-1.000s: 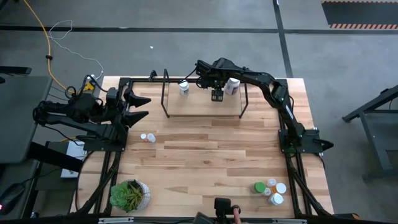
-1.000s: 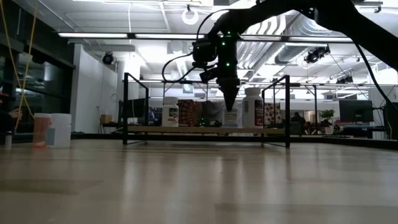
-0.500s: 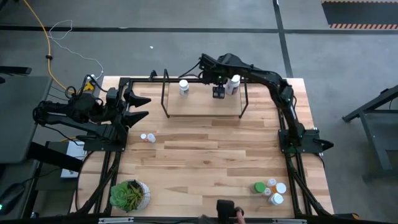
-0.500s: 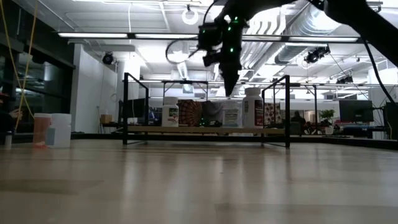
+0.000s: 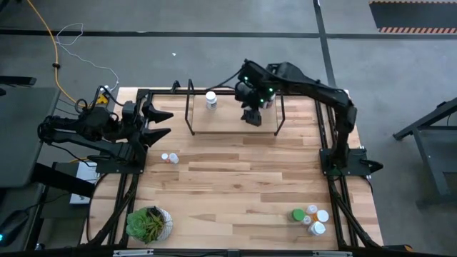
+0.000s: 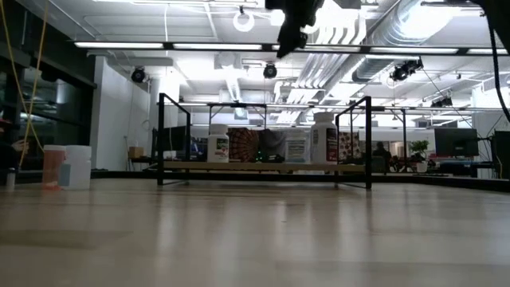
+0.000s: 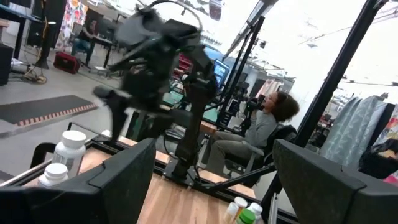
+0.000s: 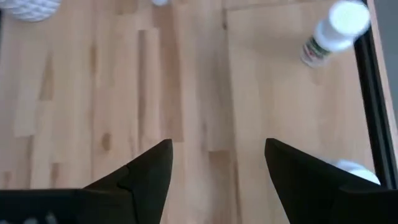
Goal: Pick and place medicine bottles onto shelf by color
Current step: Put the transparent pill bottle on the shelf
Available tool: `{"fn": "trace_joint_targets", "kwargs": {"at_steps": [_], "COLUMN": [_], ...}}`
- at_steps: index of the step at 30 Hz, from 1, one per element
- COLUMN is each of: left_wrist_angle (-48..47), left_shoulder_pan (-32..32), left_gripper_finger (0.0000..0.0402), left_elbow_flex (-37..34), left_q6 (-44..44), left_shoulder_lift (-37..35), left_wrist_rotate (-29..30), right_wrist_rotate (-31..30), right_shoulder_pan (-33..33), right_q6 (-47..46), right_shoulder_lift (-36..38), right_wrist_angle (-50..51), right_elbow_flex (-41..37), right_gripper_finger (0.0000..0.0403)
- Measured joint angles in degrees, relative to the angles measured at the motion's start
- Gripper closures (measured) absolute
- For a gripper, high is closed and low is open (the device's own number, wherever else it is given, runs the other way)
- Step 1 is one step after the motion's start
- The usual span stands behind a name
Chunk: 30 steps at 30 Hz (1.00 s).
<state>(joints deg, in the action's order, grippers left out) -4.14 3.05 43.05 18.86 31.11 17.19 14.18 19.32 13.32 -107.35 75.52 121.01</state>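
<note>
The shelf (image 5: 235,123) stands at the table's far middle. Three white medicine bottles stand upright on its board, one toward its left (image 5: 211,100) (image 6: 217,148) and two toward its right (image 6: 323,142) (image 8: 357,171). My right gripper (image 5: 251,116) (image 8: 217,168) hangs open high above the board, pointing steeply down, with nothing between its fingers. In the low view only its tip (image 6: 288,32) shows, at the top edge. My left gripper (image 5: 161,123) (image 7: 214,180) waits open at the table's left edge.
Two small bottles (image 5: 170,158) stand on the table near the left arm. A cluster of green, orange and white bottles (image 5: 309,219) sits at the near right. A potted plant (image 5: 148,223) is at the near left corner. A person (image 7: 267,124) sits beyond the table.
My right gripper has risen from just above the shelf board to high over it, come a little toward the table's near edge and tipped. The white bottle beside it stays upright on the shelf.
</note>
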Motion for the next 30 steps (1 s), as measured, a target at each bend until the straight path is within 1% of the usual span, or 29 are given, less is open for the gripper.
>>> {"fn": "trace_joint_targets", "kwargs": {"at_steps": [2, 4, 6, 8, 10, 12, 16, 20, 23, 25, 27, 30], "left_wrist_angle": [-0.71, -1.39, -2.25, -3.22, -4.29, -5.44, -8.45, -11.53, -15.76, -20.70, -28.31, -41.09], "left_shoulder_pan": [0.00, 0.00, 0.00, 0.00, 0.00, 0.00, 0.00, -0.02, -0.03, -0.48, -1.73, -4.83], "left_gripper_finger": [0.0088, 0.0088, 0.0088, 0.0088, 0.0088, 0.0088, 0.0088, 0.0088, 0.0088, 0.0089, 0.0091, 0.0095], "left_elbow_flex": [0.02, 0.02, 0.02, 0.00, 0.02, 0.02, 0.02, 0.04, 0.50, 2.09, 4.56, 8.81], "left_q6": [-0.01, -0.01, -0.01, 0.00, -0.21, -1.04, -1.95, -1.68, -1.08, 0.01, 1.59, 2.00], "left_shoulder_lift": [0.00, 0.02, 0.00, 0.00, 0.02, 0.01, 0.31, 1.47, 2.85, 4.40, 6.30, 9.96], "left_wrist_rotate": [0.07, 0.15, 0.15, 0.16, 0.85, 2.31, 6.33, 8.44, 8.92, 8.71, 5.49, -2.84], "right_wrist_rotate": [-0.14, -0.12, -0.28, -1.53, -3.76, -6.68, -14.90, -22.68, -25.63, -26.58, -27.55, -27.72], "right_shoulder_pan": [-1.58, -2.67, -3.40, -4.36, -5.99, -8.65, -14.99, -20.08, -22.15, -22.70, -22.87, -22.87], "right_q6": [-0.38, -2.44, -5.42, -10.27, -16.08, -21.31, -29.45, -32.85, -32.33, -32.70, -33.04, -34.01], "right_shoulder_lift": [1.80, 5.47, 10.89, 17.20, 23.69, 29.97, 39.33, 44.42, 45.52, 45.63, 45.27, 45.09], "right_wrist_angle": [-0.88, -4.51, -10.57, -17.55, -25.13, -32.05, -45.24, -56.68, -61.20, -62.00, -61.53, -61.63], "right_elbow_flex": [-1.21, -6.52, -15.58, -26.03, -35.77, -43.63, -54.77, -61.33, -63.51, -63.79, -63.35, -63.06], "right_gripper_finger": [0.0155, 0.0155, 0.0155, 0.0155, 0.0155, 0.0155, 0.0155, 0.0155, 0.0155, 0.0155, 0.0155, 0.0155]}}
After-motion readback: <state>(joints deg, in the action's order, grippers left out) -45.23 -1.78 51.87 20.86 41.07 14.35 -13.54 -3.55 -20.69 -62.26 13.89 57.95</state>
